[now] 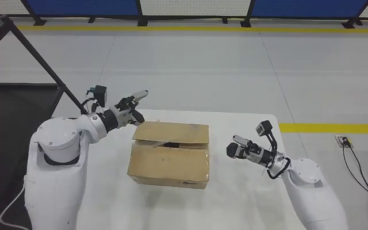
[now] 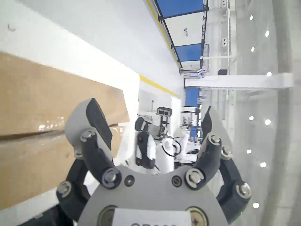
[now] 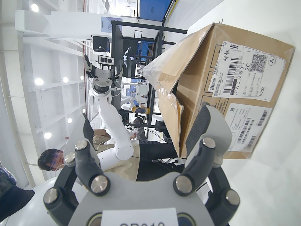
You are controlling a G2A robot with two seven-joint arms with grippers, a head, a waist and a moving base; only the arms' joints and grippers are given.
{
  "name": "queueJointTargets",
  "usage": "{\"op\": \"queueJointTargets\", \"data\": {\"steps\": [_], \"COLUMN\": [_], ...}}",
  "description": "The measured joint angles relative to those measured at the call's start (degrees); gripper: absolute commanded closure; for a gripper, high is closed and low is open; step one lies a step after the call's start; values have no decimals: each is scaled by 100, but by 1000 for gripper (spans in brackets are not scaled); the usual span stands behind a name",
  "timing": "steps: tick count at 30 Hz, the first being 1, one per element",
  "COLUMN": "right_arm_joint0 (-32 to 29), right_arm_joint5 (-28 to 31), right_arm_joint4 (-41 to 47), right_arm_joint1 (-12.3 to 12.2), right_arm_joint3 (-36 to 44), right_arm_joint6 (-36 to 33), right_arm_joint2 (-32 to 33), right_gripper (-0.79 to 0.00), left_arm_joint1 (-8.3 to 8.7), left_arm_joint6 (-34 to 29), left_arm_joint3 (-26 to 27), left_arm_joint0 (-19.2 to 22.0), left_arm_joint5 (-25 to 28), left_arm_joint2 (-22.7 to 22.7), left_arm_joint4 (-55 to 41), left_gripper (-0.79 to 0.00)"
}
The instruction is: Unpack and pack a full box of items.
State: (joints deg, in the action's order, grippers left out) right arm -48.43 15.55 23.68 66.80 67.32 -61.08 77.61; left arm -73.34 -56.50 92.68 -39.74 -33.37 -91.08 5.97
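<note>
Brown cardboard box with shipping labels (image 1: 169, 164) (image 2: 47, 95) (image 3: 235, 83) | centre of white table (image 1: 241, 190), flaps loosely shut | left gripper (image 1: 138, 106) (image 2: 150, 109) at its 10 o'clock, right gripper (image 1: 232, 145) (image 3: 144, 114) at 3 o'clock, both spread wide, empty | likely heavy, stiff walls, bendy flaps: take flap edge at seam

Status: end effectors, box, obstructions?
Left end effector open, empty, by box's far corner. Right end effector open, empty, beside box. Box on table, flaps ajar. Nothing blocking.

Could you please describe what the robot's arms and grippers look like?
The left arm and right arm have white shells, black wrists carrying cameras, and black cables. The left gripper and right gripper have grey plates, screws, black links, pale jaws with black pads, and white labels.
</note>
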Motion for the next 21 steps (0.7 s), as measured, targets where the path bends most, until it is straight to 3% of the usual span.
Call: {"op": "queueJointTargets", "data": {"steps": [7, 10, 14, 21], "right_arm_joint0": [96, 184, 311, 404], "right_arm_joint5": [90, 75, 36, 49], "right_arm_joint4": [116, 133, 121, 145], "right_arm_joint1": [-16, -14, -3, -1], "right_arm_joint3": [-255, -326, -409, -547], "right_arm_joint6": [-82, -104, -135, -143], "right_arm_joint2": [-2, -45, -144, -223], "right_gripper": [-785, -785, -785, -785], "left_arm_joint1": [-7, -43, -119, -306], "left_arm_joint6": [82, 224, 489, 1587], "left_arm_joint3": [-7, -233, -591, -1186], "left_arm_joint0": [-33, -139, -32, 140], "left_arm_joint5": [103, 165, 355, 1001], "left_arm_joint2": [70, 181, 624, 1527], "left_arm_joint4": [79, -376, -829, -1084], "left_gripper": [-785, -785, -785, -785]}}
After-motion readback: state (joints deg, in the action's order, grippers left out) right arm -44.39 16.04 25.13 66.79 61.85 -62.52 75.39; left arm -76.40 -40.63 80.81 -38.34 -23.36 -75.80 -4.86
